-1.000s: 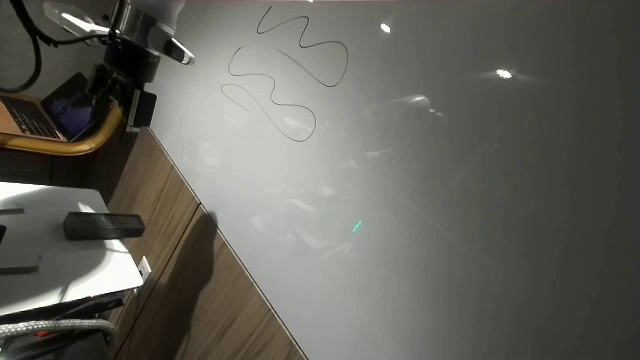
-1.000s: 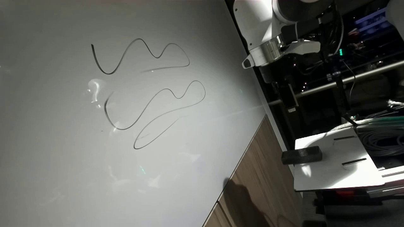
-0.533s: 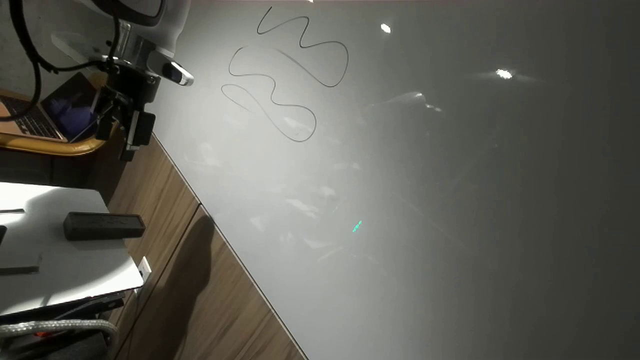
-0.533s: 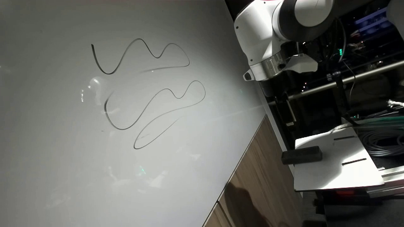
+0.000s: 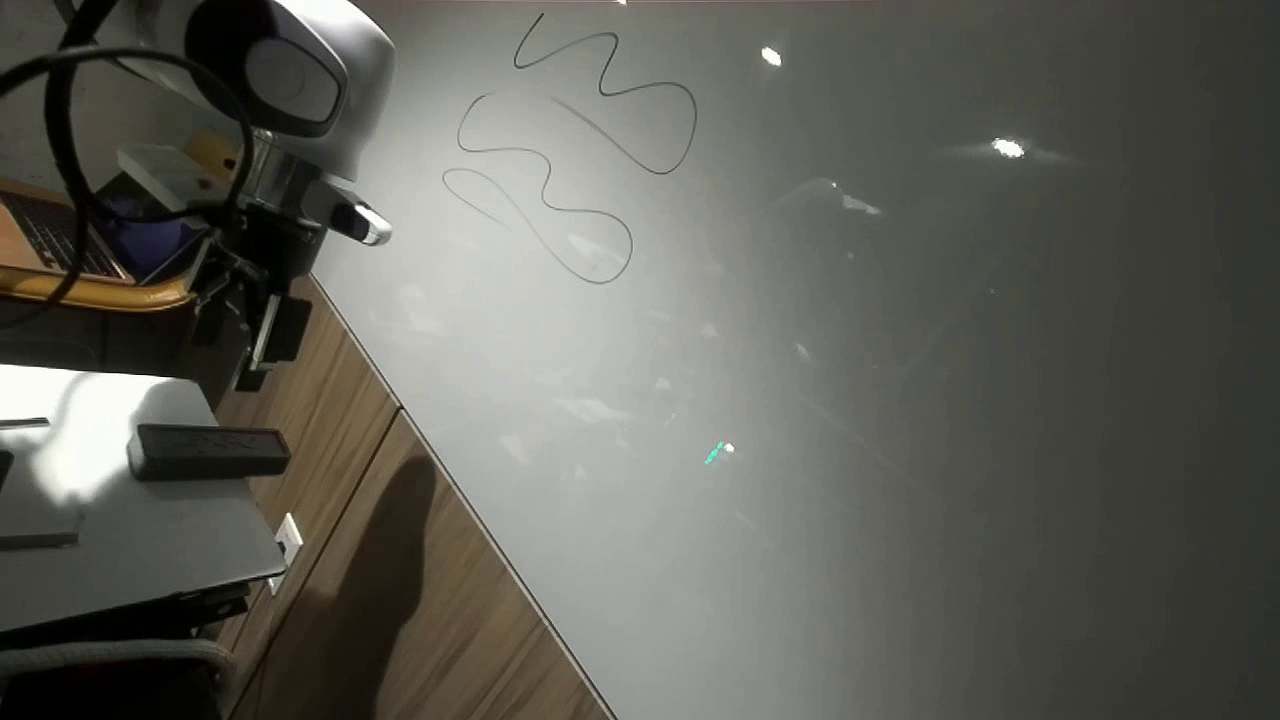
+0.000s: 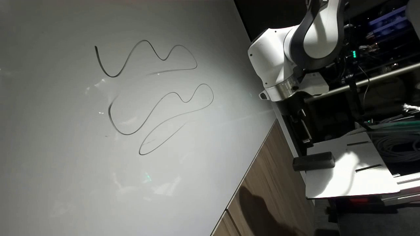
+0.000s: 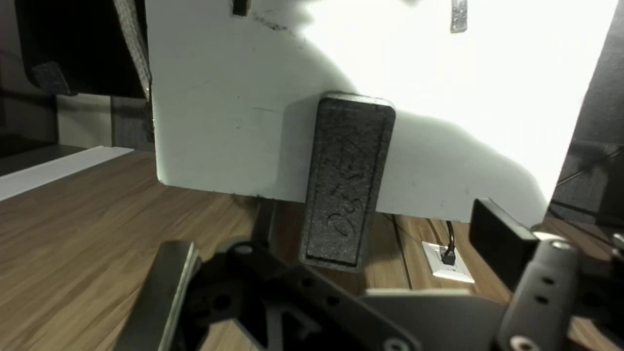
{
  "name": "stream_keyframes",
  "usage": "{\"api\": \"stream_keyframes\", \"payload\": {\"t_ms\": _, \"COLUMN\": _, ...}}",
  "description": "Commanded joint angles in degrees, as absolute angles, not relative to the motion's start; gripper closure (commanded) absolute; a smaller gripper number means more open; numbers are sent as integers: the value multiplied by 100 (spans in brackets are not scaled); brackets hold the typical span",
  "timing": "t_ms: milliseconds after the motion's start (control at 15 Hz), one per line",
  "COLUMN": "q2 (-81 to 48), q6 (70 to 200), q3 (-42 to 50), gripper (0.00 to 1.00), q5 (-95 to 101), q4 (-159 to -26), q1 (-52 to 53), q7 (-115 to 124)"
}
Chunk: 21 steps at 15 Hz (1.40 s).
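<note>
A black block-shaped eraser (image 7: 348,180) with scribbles on its face lies on a white shelf (image 7: 219,126), one end jutting past the edge. In the wrist view my gripper (image 7: 341,234) stands open, its fingers (image 7: 502,239) wide apart and nothing held between them. The eraser shows in the gap between them, apparently untouched. In both exterior views the gripper hangs above the eraser (image 5: 210,452), close to the shelf (image 6: 357,183). Thin wavy dark lines (image 6: 197,62) run over a big glossy whiteboard (image 5: 900,450).
Wood panelling (image 5: 480,600) borders the whiteboard and carries a wall outlet (image 7: 447,263) with a plug in it. A laptop (image 5: 60,240) sits beside a yellow rail (image 5: 110,295) behind the arm. A metal bar (image 6: 370,78) crosses behind the gripper.
My arm has come down in both exterior views, bringing the open gripper nearer the shelf and eraser. The bright light patch on the shelf has shifted. The eraser has stayed put.
</note>
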<state>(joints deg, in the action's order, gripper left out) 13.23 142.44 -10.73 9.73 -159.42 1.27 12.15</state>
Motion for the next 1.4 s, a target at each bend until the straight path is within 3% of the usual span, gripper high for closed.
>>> {"api": "stream_keyframes", "payload": {"t_ms": 0, "q2": 932, "q6": 14601, "q3": -965, "gripper": 0, "q5": 1168, "q4": -15940, "q1": 103, "q7": 1356}}
{"api": "stream_keyframes", "payload": {"t_ms": 1333, "q2": -187, "q6": 15535, "q3": -516, "gripper": 0, "q5": 1684, "q4": -15929, "q1": 165, "q7": 1937}}
